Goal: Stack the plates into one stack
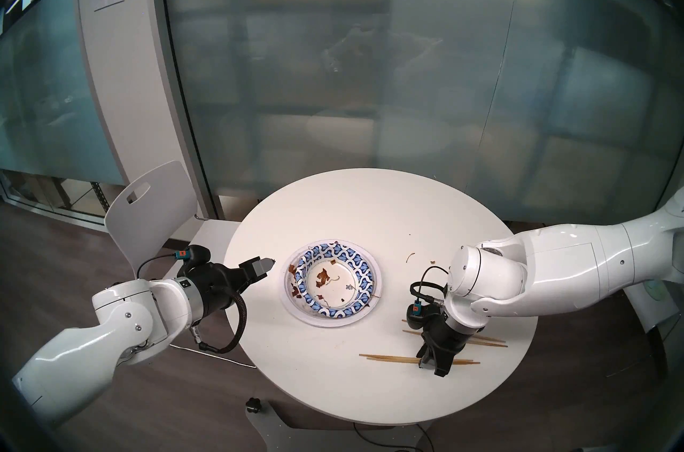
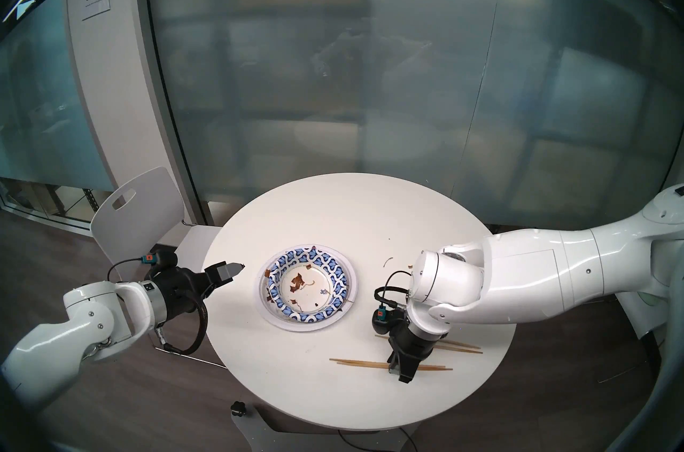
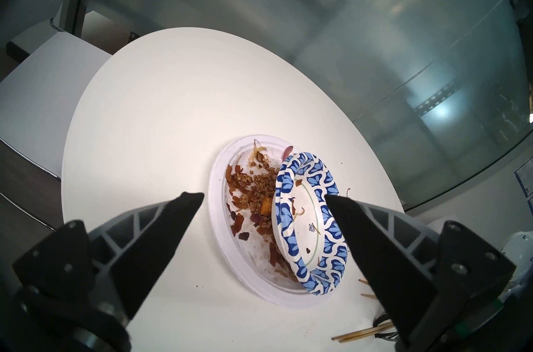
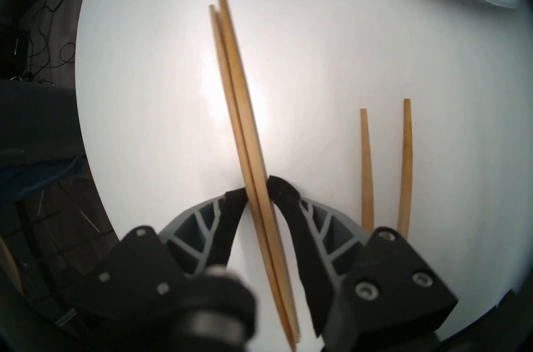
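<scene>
The right hand, low in the frame, points down with its fingers pressed on a pair of chopsticks lying on the worktop. The left hand is spread wide, empty. The stack, blue-patterned plates nested on white plates, sits mid-worktop.

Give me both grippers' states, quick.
Left gripper: open, empty, hanging short of the plates.
Right gripper: closing around a pair of chopsticks lying on the table; a firm grip cannot be told.

My left gripper hung level, jaws wide apart. My right gripper pointed straight down, fingertips nearly together.
</scene>
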